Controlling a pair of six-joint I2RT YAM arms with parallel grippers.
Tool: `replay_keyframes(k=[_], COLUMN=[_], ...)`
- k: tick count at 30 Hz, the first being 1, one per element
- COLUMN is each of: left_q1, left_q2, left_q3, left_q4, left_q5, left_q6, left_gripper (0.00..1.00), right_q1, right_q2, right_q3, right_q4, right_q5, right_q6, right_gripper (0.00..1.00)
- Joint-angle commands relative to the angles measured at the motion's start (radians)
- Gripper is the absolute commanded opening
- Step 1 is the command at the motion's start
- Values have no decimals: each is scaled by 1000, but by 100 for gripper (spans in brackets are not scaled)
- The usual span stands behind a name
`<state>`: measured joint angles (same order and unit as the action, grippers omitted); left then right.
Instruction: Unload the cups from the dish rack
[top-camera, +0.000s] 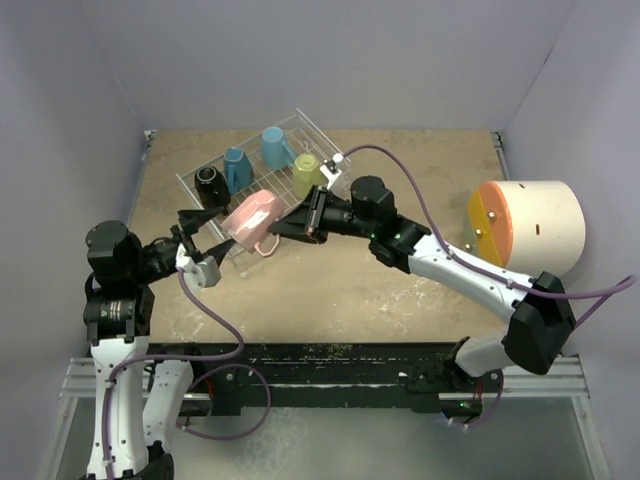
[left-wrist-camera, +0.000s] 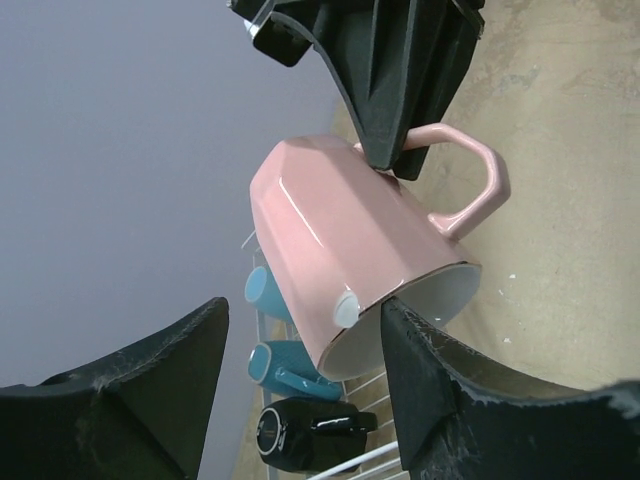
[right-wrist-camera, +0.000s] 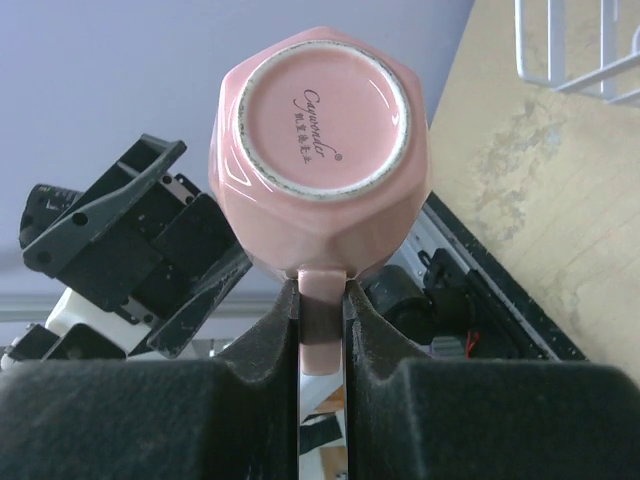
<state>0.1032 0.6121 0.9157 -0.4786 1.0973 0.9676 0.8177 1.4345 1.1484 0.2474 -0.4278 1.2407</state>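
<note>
My right gripper (top-camera: 280, 230) is shut on the handle of the pink mug (top-camera: 250, 218) and holds it tilted above the near edge of the white wire dish rack (top-camera: 322, 136). In the right wrist view the mug's base (right-wrist-camera: 320, 110) faces the camera, and the handle (right-wrist-camera: 322, 320) is pinched between my fingers. My left gripper (top-camera: 221, 236) is open at the mug's mouth. In the left wrist view one finger (left-wrist-camera: 450, 400) is at the rim of the pink mug (left-wrist-camera: 340, 240) and the other stands apart. A black mug (top-camera: 211, 186), two blue mugs (top-camera: 237, 168) (top-camera: 275, 147) and a yellow-green mug (top-camera: 307, 173) sit in the rack.
A big cream cylinder with an orange face (top-camera: 530, 225) lies at the right of the table. Purple cables trail from both arms. Grey walls close in the back and sides. A corner of the rack shows in the right wrist view (right-wrist-camera: 580, 50).
</note>
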Motion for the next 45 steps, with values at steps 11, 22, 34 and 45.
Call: replay_keyframes(k=[11,22,34,45], left_q1=[-279,-400,-585,-782], left_q2=[154,284,642,1265], left_q3=[-28,53,315,878], left_q4=[38,96,-109,-355], left_q5=[-136,-289,-534,-798], left_q6=[135,9,-199,-369], left_gripper=[53,13,0,0], right_q1=[20,-15,-178,-182], right_q2=[-167,-227,-424,-552], right_q3=[-176,-229,-14,176], right_q4=[337,253,-632,-1024], right_q5=[-47,-42,345,728], right_q6=[220,227,-293,-417], right_gripper=[0,5,72,93])
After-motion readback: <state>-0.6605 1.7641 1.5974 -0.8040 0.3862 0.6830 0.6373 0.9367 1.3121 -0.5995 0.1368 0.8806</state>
